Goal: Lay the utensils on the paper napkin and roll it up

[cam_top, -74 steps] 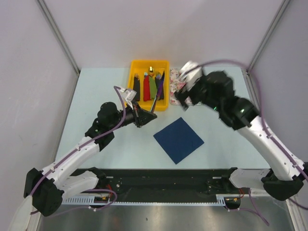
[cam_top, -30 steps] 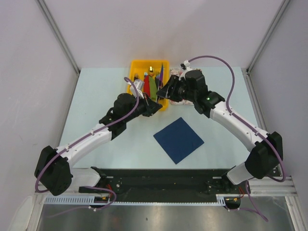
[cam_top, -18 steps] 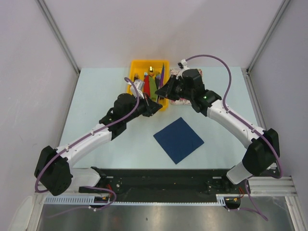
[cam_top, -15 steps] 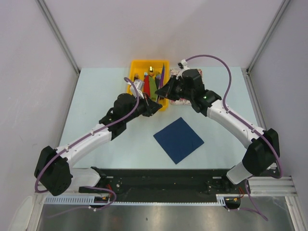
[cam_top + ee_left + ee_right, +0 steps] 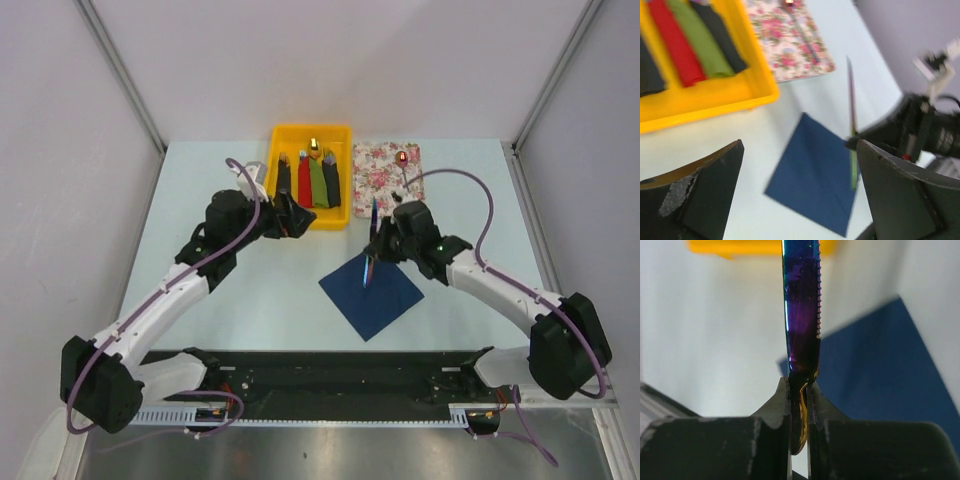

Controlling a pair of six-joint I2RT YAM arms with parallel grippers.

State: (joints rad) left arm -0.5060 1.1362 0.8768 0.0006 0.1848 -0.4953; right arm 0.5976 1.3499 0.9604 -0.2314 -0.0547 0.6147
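Right jaws: shut tight on the slim, iridescent purple-blue serrated metal knife [image 5: 802, 315], which is pinched partway along its length and carried steeply tilted.
Left jaws: spread wide with nothing held, hung close to the near wall of the yellow plastic tray [image 5: 345, 170].
Knife position: held over the far corner of the plain navy-blue square paper napkin [image 5: 372, 290]; whether its lower end is touched to the paper cannot be told.
Second utensil: the iridescent metal spoon with the red-glinting oval bowl [image 5: 403, 160] is laid on the white-and-pink floral rectangular mat [image 5: 375, 175], well apart from the napkin and not yet fetched.
Risk, slip: only a narrow strip of smooth metal is gripped, so the knife is judged likely to be pivoted or dropped if it is swung quickly or knocked against the pale worktop [image 5: 260, 300].
Risk, napkin: the thin paper is weighted by nothing, so it could be dragged, creased or turned if the knife's end is pushed across it before release.
Risk, placement: if the knife is let go while tilted, it may be bounced off the corner and left partly off the paper, and the roll would be spoiled.
Risk, arms: the left arm is held at the tray and the right over the napkin, with a gap between them, but a clash is possible if the spoon is reached for carelessly.
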